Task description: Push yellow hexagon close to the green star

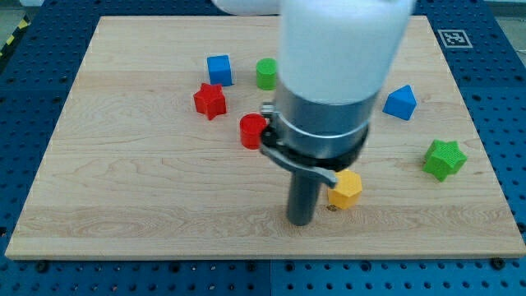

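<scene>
The yellow hexagon lies at the view's lower middle right on the wooden board. The green star lies near the board's right edge, well apart from the hexagon, to its right and slightly up. My tip sits just left of the yellow hexagon and slightly below it, close to it; contact cannot be told. The arm's big white and grey body hides the board above the rod.
A red star and a blue cube lie at the upper left of centre. A green cylinder and a red cylinder sit beside the arm's left. A blue block lies at the upper right.
</scene>
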